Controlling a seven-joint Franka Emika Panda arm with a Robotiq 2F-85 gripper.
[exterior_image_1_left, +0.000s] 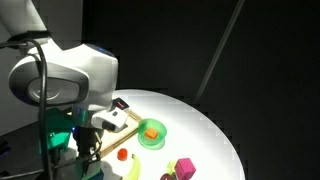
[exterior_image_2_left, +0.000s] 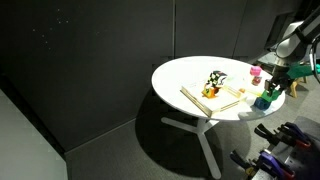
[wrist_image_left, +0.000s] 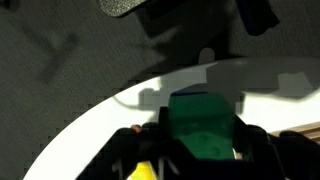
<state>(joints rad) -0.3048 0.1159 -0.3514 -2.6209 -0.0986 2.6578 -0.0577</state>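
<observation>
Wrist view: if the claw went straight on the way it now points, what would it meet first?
The green plastic block, already between the fingers of the claw and apparently gripped; straight beyond it, probably the dark blue block, though depth is unclear.

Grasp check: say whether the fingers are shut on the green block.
Shut on it: wrist view shows the green block wedged tight between both fingers.

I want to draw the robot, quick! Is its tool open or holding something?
Tool: closed, holding the green block.
</observation>
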